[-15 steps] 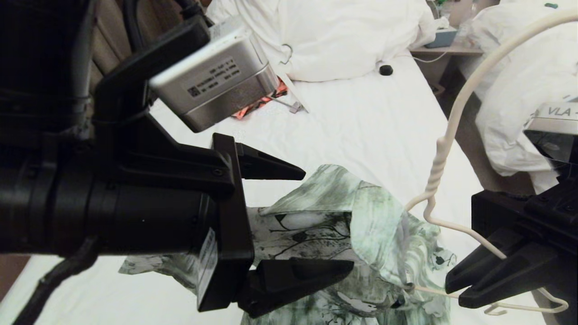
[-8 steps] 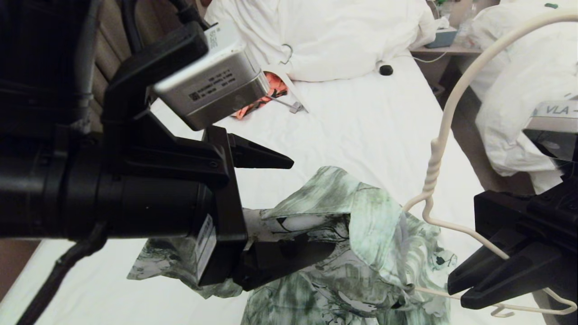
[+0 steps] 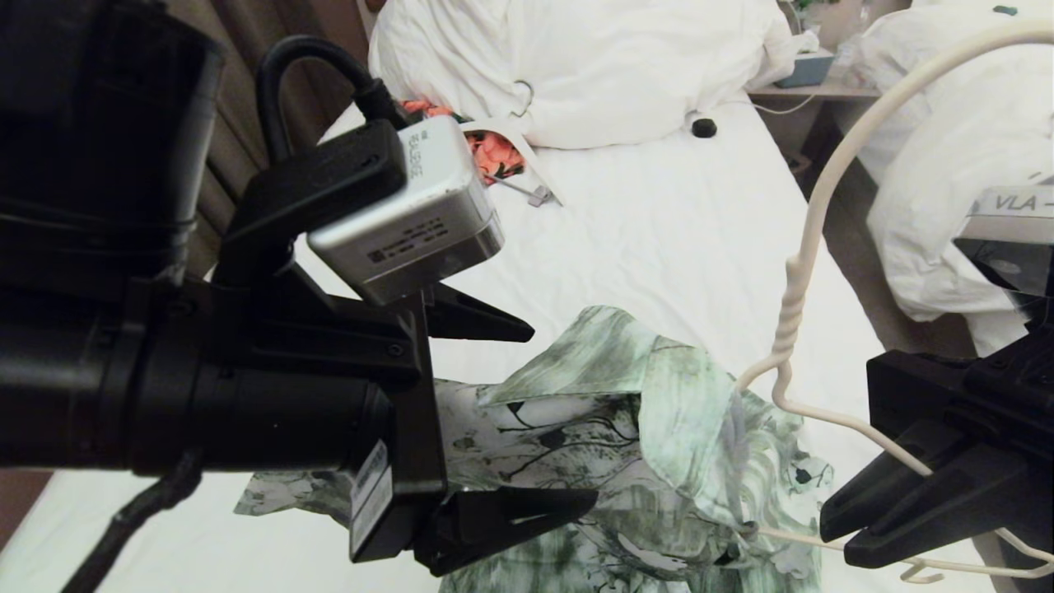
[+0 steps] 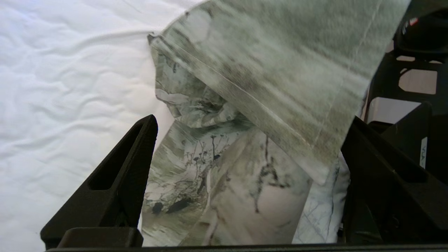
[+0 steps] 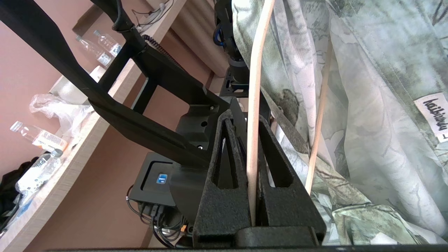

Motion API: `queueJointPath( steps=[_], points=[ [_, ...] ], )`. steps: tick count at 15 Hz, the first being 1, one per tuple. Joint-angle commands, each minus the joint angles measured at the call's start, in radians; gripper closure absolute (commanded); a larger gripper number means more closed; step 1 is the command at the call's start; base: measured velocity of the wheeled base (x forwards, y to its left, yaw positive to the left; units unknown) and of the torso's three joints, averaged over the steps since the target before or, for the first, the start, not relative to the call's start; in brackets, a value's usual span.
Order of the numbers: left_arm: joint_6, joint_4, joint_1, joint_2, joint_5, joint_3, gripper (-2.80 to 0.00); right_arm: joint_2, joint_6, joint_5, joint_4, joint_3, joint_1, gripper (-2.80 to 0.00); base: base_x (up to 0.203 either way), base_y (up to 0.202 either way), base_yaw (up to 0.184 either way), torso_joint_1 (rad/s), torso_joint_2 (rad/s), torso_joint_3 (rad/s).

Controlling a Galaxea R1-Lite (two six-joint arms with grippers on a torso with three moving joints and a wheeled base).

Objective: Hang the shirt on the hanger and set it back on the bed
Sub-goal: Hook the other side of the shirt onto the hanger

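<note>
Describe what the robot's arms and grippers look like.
Both are matte black. The left gripper has two long wedge-shaped fingers with hollowed sides. A silver camera box with a printed label sits on its wrist, fed by a looped black cable. The right gripper has the same wedge fingers, with a white label reading VLA above it.

Legible text, by carrier:

White sewn-in label (image 5: pixel 432 115) inside the green-and-white mottled floral fabric shirt (image 5: pixel 367 105): script lettering, apparently "haibiaoyu", not fully certain.

White tag (image 3: pixel 1009 206) atop the right arm's black housing: "VLA" is printed.

Silver metal camera box (image 3: pixel 412 214) on the left wrist: small print, unreadable.
</note>
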Motion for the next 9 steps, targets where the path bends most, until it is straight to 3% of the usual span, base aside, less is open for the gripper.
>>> queueJointPath(
  steps=[1,7,9],
  points=[
    [0.001,0.001,0.001,0.001,-0.006,0.005,-2.80,0.002,-0.003,0.008,0.003,0.000,0.001,0.00,0.000,0.000,0.000,0.000,0.00,0.000],
    [-0.001,-0.005,0.001,0.005,-0.013,0.010,-2.80,-0.001,-0.003,0.007,0.005,0.000,0.001,0.00,0.000,0.000,0.000,0.000,0.00,0.000],
    [-0.002,-0.006,0.003,0.006,-0.061,0.012,-2.80,-0.004,-0.002,0.007,0.006,0.002,0.001,0.00,0.000,0.000,0.000,0.000,0.00,0.000]
  ],
)
